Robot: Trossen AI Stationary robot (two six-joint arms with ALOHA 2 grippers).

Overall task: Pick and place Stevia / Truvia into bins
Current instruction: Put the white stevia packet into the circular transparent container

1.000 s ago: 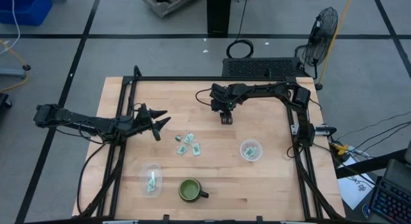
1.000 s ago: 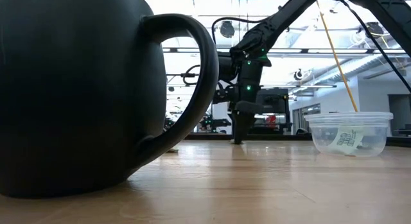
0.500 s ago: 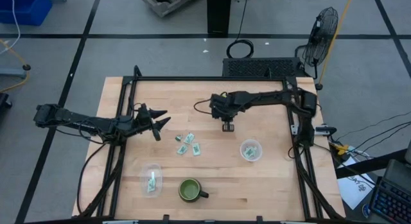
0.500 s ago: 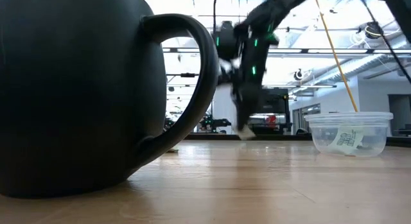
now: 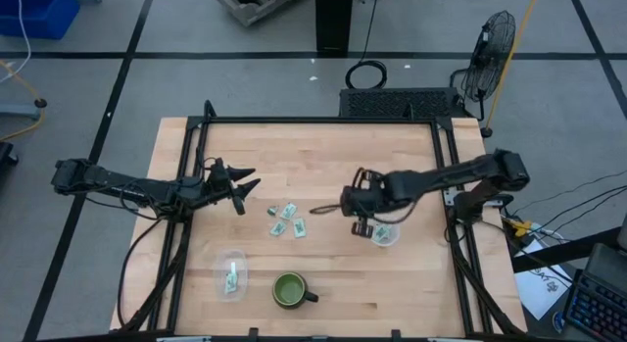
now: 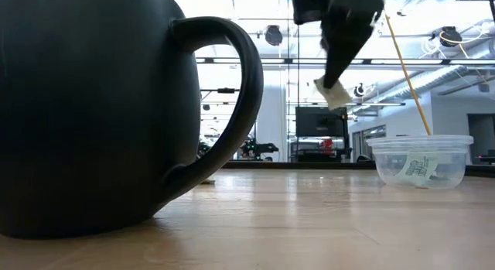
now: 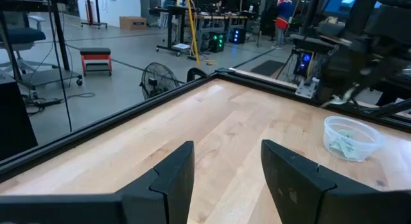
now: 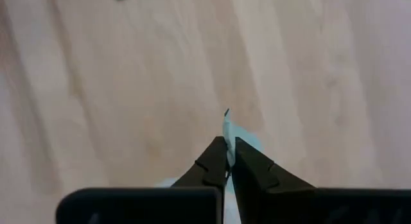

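- Right gripper (image 5: 363, 227) up off the table, just left of the right cup (image 5: 384, 230) in the high view; fingers pinched tight on one packet (image 8: 227, 129).
- Right wrist view: fingers (image 8: 214, 161) closed, thin edge of the packet sticking out past the tips, wood table (image 8: 128, 89) below.
- Low view: the held packet (image 6: 332, 93) hangs tilted under the right gripper (image 6: 336, 69), well above the table and left of the right cup (image 6: 421, 162).
- Right cup holds at least one packet (image 6: 418, 169) already; in the left wrist view that cup (image 7: 352, 137) also shows pale contents.
- Left gripper (image 5: 247, 185) near the table's left edge, raised, pointing toward the middle; fingers spread apart, nothing between them.
- Left wrist view: both fingers (image 7: 173, 179) apart with bare wood in the gap.
- Loose packets (image 5: 286, 219) lie in a small cluster mid-table, between the two grippers, about four visible; exact count hard to tell.
- Left cup (image 5: 231, 272) at the front left with a packet (image 5: 233, 276) inside.
- Mug (image 5: 291, 290) just right of the left cup, handle to the right; it fills the left of the low view (image 6: 100, 107).
- Fan (image 5: 489, 45) on the floor beyond the table's far right corner.
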